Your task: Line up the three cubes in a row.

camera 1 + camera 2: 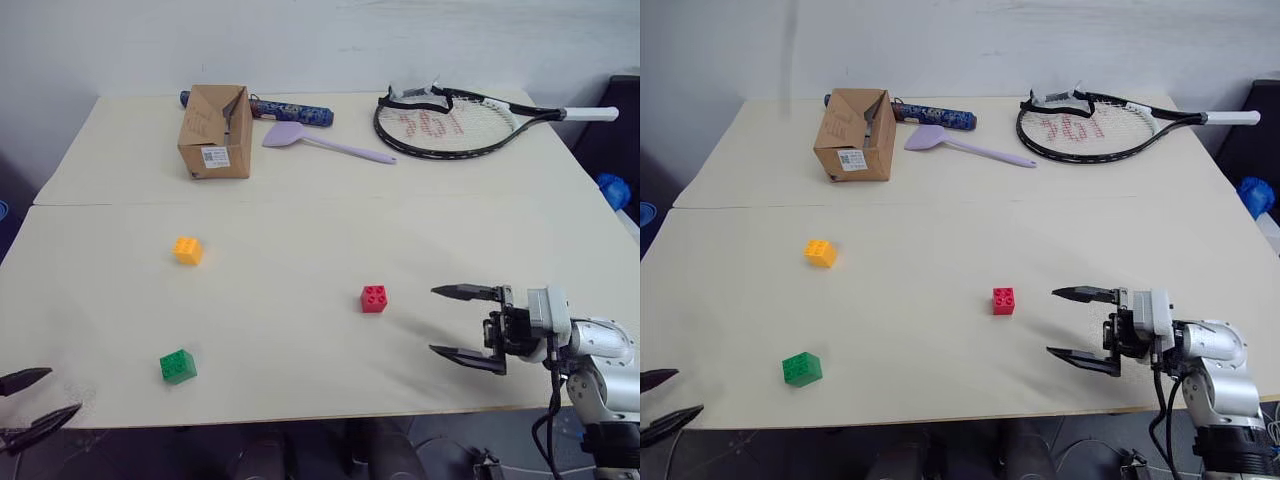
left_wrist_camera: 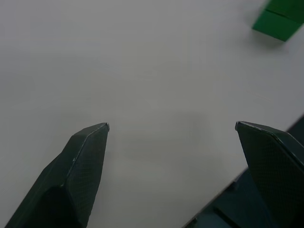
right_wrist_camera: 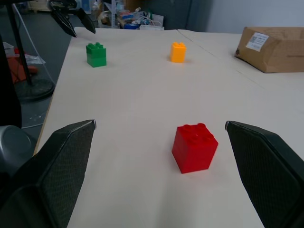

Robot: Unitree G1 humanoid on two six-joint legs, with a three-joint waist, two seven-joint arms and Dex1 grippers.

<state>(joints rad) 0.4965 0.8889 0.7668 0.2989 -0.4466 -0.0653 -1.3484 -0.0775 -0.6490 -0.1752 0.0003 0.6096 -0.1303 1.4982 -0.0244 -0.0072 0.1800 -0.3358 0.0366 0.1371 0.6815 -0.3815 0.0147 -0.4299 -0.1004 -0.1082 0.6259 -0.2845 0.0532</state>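
Three studded cubes rest apart on the cream table (image 1: 300, 220). The yellow-orange cube (image 1: 188, 250) is at mid-left, the green cube (image 1: 178, 366) near the front left, the red cube (image 1: 374, 298) near the middle. My right gripper (image 1: 455, 322) stands open just right of the red cube, pointing left at it, with nothing between its fingers. In the right wrist view the red cube (image 3: 194, 147) lies ahead of the spread fingers. My left gripper (image 1: 35, 400) is open at the table's front left corner, left of the green cube (image 2: 278, 20).
At the back of the table stand a brown cardboard box (image 1: 216, 131), a dark tube (image 1: 295, 110) behind it, a lilac spatula (image 1: 320, 143) and a tennis racket (image 1: 460, 120). A seam crosses the table behind the cubes.
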